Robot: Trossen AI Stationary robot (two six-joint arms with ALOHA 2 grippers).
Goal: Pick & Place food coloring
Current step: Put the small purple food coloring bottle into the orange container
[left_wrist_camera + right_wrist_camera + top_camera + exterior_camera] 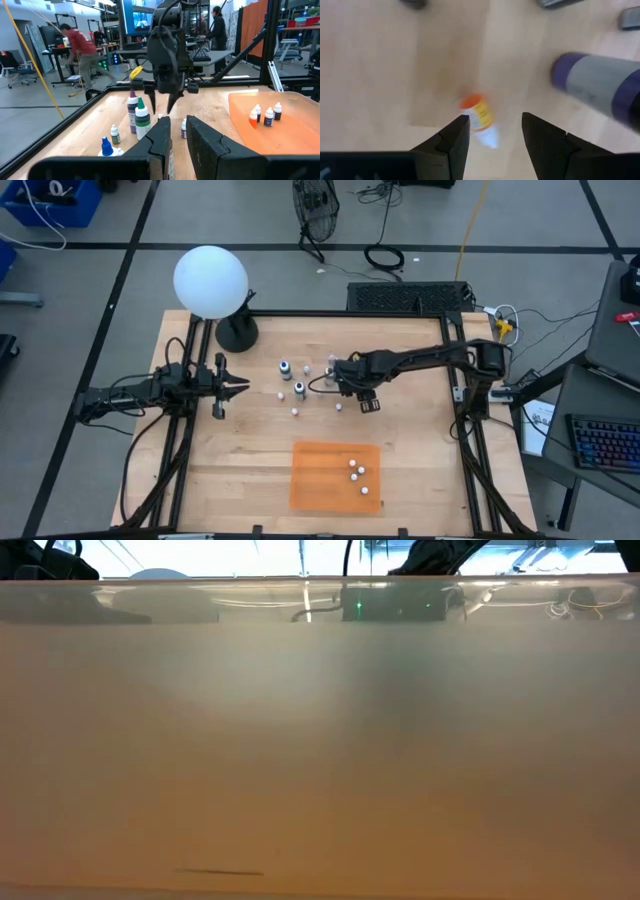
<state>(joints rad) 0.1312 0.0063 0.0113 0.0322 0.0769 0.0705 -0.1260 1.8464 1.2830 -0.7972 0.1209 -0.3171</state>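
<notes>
Wooden and smooth, the bench [250,470] carries the little plastic bottles, and one small orange bottle with a white cap [479,119] stands upright just beyond the right fingers [492,131], in line with the gap between them. They are spread apart and hold nothing. The bottle's cap points up; the left fingers [238,387] wait nearly closed, well away.

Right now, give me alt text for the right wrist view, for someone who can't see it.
The right gripper points down at the wooden table, fingers open around a small orange dropper bottle with a white cap standing upright. A larger purple-and-grey bottle shows beside it.
</notes>
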